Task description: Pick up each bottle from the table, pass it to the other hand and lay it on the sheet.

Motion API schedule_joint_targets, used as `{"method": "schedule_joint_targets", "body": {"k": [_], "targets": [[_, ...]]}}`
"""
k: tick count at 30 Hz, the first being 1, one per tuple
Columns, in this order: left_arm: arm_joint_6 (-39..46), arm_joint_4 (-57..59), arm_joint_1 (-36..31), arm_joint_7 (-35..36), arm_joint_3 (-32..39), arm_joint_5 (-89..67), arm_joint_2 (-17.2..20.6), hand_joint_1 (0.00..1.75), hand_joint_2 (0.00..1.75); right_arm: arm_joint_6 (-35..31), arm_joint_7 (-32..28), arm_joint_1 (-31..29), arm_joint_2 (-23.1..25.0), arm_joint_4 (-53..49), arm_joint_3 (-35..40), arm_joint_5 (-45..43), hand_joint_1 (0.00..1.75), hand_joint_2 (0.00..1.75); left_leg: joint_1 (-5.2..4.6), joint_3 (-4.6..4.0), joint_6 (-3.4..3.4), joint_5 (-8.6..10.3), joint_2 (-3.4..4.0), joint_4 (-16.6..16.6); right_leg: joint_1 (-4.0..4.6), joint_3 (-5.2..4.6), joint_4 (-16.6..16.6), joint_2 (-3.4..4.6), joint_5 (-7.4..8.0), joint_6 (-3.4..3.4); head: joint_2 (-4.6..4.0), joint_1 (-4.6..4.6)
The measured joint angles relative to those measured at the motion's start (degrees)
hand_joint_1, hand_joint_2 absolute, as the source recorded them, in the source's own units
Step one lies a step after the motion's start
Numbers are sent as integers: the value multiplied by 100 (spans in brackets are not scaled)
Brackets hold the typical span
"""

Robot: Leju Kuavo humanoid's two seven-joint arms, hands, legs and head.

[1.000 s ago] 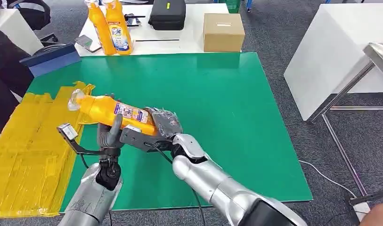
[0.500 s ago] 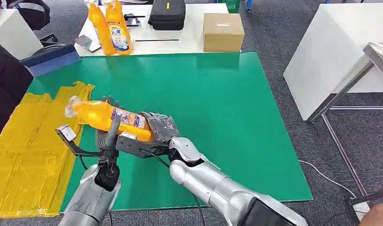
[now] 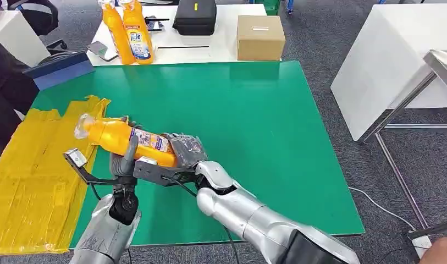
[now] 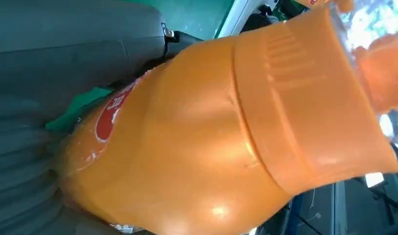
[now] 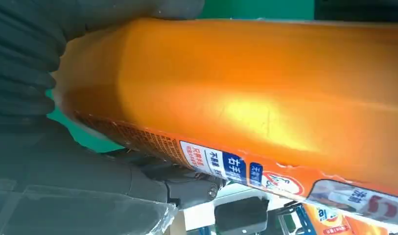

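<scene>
Head view: both hands' fingers (image 3: 128, 157) wrap the orange bottle (image 3: 122, 138).

Even, bright overhead light fills my head view, sharp with soft shadows. At my wrists, the glossy orange plastic bottle (image 4: 197, 147) shows white glare, blurred close up.

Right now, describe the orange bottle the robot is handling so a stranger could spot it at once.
Find the green mat, then its left side near the crumpled yellow sheet. There the orange plastic bottle lies sideways in the air, gripped by both the left hand and right hand; two similar orange bottles stand upright on the white table beyond.
</scene>
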Motion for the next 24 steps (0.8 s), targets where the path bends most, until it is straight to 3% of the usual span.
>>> {"method": "schedule_joint_targets", "body": {"k": [24], "targets": [[35,-348,229,192,160,-2,-70,175,175,-39,7,-64,2,44,406,-323,175,175,0,0,0,0,1,0,0,-1,0,0,0,0,0,0]]}}
